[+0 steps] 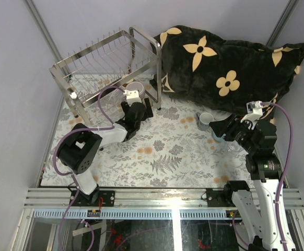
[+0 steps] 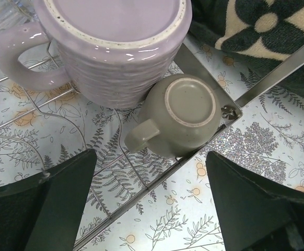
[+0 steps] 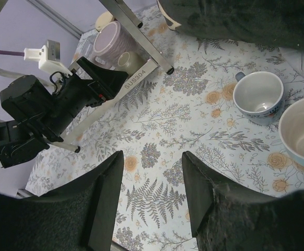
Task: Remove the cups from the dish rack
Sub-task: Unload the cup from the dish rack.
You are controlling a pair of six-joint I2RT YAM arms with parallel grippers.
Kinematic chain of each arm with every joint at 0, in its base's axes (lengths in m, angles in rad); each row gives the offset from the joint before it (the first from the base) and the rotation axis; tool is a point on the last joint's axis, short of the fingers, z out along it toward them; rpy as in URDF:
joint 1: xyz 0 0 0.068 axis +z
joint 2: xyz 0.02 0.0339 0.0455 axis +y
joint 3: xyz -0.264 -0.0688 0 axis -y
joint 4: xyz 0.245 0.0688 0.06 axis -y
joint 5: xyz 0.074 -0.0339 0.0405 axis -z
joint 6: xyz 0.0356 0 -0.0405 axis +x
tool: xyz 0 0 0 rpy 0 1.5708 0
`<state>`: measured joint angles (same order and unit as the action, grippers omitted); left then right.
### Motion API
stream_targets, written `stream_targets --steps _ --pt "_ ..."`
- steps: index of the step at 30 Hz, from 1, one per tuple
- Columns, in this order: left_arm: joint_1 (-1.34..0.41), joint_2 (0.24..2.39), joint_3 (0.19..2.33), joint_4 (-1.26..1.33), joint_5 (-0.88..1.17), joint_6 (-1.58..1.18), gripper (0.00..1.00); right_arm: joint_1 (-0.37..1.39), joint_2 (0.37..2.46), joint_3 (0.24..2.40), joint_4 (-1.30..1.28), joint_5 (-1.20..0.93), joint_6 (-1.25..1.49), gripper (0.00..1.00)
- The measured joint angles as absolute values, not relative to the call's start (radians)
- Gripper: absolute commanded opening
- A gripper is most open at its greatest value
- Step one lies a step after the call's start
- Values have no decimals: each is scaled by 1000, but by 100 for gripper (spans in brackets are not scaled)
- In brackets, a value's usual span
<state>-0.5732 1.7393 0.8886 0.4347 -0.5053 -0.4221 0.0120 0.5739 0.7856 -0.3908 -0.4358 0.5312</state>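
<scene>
Hovering left gripper (image 2: 149, 157), jaws wide, empty; small grey cup (image 2: 186, 112) just ahead, upturned, handle angled back toward gripper; left arm nearer.

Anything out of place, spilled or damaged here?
Only the large black plush pillow with cream flowers, lying on the table beside the silver wire dish rack. The lilac ceramic mug and small grey cup sit upside down in it, intact.

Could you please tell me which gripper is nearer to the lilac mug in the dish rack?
Left. The left gripper hovers open just before the lilac mug; the right gripper is far across the table, by a blue mug.
</scene>
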Motion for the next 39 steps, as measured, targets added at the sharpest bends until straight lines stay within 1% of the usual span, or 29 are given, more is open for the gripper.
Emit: stream_targets --steps 8,12,14,15,16,20,23,26,31,35,39 --pt "-561 1793 910 482 -492 -420 84 12 572 786 -391 -430 531 56" --pt "-558 1813 916 505 -486 -412 80 12 572 785 -391 -430 531 56" --pt "-557 1821 920 518 -480 -409 80 12 572 783 -391 -430 531 56" --pt "-556 1826 922 524 -477 -408 78 12 572 782 -391 -430 531 56" --pt "-555 1831 924 531 -474 -407 74 12 571 780 -392 -429 531 56" --pt "-554 1841 926 553 -463 -405 66 12 572 780 -392 -429 531 56" --pt "-554 1843 926 566 -454 -404 63 12 574 780 -391 -429 531 56" --pt "-553 1843 925 569 -449 -403 53 12 576 780 -391 -429 531 56" --pt "-553 1843 924 572 -445 -400 50 12 576 780 -391 -429 531 56" --pt "-552 1843 924 572 -440 -398 42 12 576 780 -391 -429 531 56" --pt "-548 1848 924 572 -435 -393 38 12 576 780 -391 -428 531 56"
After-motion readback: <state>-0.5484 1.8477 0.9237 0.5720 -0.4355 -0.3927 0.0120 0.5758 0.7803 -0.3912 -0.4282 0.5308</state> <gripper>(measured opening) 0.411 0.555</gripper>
